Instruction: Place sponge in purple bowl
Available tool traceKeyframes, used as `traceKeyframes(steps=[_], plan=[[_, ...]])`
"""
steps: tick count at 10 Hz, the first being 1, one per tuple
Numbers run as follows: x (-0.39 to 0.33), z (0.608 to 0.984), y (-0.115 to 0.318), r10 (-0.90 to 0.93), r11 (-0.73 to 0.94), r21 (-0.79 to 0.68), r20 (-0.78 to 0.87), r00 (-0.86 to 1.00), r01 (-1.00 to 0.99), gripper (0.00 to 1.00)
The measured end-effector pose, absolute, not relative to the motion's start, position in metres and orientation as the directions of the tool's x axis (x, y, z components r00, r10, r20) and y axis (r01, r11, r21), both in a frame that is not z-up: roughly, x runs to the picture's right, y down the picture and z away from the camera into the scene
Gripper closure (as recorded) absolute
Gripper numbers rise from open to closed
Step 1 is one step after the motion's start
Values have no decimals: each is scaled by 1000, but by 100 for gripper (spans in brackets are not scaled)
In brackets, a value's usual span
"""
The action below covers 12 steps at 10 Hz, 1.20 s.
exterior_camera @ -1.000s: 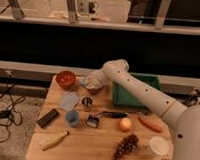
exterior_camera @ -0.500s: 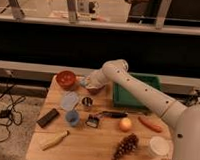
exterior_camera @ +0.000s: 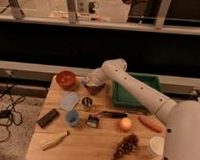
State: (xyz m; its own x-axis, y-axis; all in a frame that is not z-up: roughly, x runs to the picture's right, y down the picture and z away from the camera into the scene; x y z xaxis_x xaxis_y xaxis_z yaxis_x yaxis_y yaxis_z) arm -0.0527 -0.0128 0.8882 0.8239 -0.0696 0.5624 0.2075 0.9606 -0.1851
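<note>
Dark window panels and metal rails run behind a pale wooden table (exterior_camera: 85, 144) with many small things on it. From the lower right, the robot's white arm (exterior_camera: 138, 86) reaches over to the table's far middle. There the gripper (exterior_camera: 94, 82) hangs low over the round dark purple bowl (exterior_camera: 89, 89), at or just above its rim. The gripper is together; whether it is clamped on anything I cannot tell. The small light blue sponge cannot be picked out on its own; a pale patch at the gripper's tip, directly over the bowl, is too indistinct to name. Just left of the purple bowl sits a round red-orange bowl (exterior_camera: 66, 79), and to its right lies a green rectangular tray (exterior_camera: 143, 82) partly under the arm. Nearer the front are a flat pale blue sheet (exterior_camera: 69, 100), a small metal cup (exterior_camera: 86, 102), a small blue cup (exterior_camera: 72, 117), a black rectangular block (exterior_camera: 48, 118), an orange round fruit (exterior_camera: 125, 124), a carrot (exterior_camera: 150, 124) and a dark bunch of grapes (exterior_camera: 124, 147).
</note>
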Motion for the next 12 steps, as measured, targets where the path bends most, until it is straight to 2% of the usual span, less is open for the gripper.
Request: traceKeyframes(steps=[11, 12], plan=[[-17, 908, -12, -58, 969, -180, 499, 865, 168, 100], [-18, 908, -12, -59, 969, -179, 499, 864, 170, 97]])
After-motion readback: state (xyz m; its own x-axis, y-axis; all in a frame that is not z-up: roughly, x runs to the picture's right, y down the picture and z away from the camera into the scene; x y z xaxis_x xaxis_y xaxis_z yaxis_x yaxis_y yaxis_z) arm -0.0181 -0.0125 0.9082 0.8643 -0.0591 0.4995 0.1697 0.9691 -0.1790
